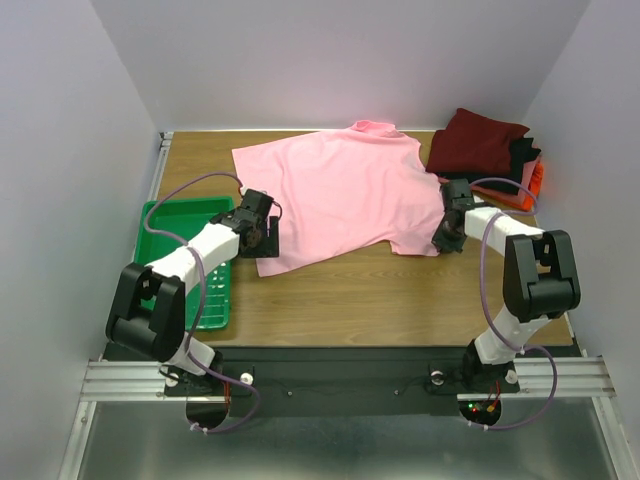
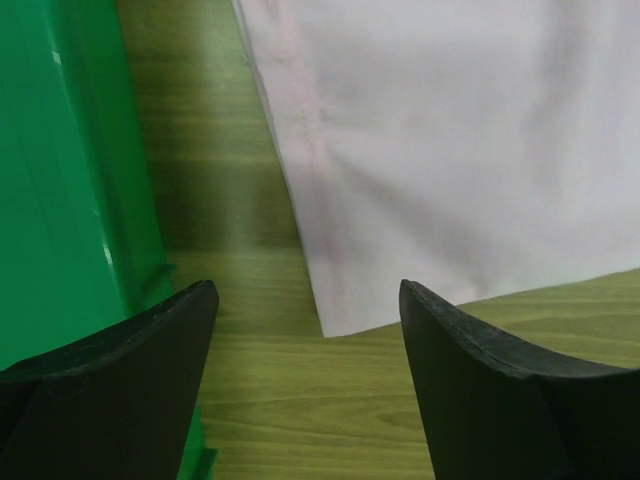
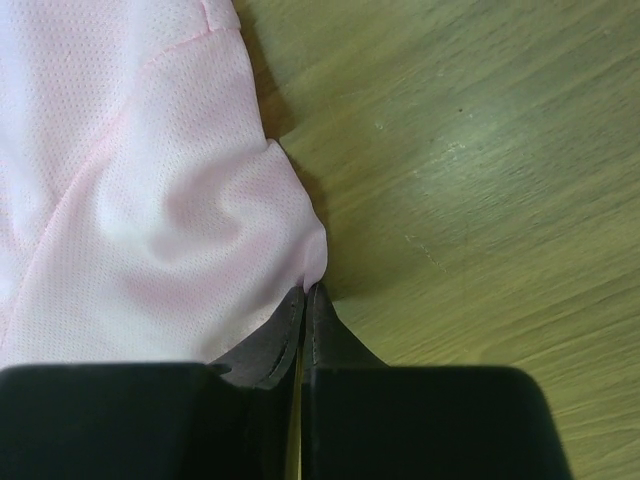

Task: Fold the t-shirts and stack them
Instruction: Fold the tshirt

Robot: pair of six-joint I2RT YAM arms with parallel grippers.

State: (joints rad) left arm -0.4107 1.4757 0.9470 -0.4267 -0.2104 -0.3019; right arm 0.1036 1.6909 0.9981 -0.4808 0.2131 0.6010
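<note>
A light pink t-shirt [image 1: 340, 190] lies spread flat on the wooden table [image 1: 380, 295], collar toward the right. My left gripper [image 1: 267, 240] stands open at the shirt's near left corner. In the left wrist view that pink corner [image 2: 335, 315] lies on the wood just ahead of the open left gripper [image 2: 308, 290], untouched. My right gripper [image 1: 443, 238] is at the shirt's right edge. The right wrist view shows the right gripper [image 3: 310, 292] shut on a bunched fold of the pink cloth [image 3: 200, 240]. Folded dark red [image 1: 485, 140], black [image 1: 522, 155] and orange-red [image 1: 535, 182] t-shirts are stacked at the back right.
A green plastic tray [image 1: 190, 300] sits at the left edge of the table, right beside my left arm; its wall [image 2: 70, 180] fills the left side of the left wrist view. White walls close in on the table at both sides and the back.
</note>
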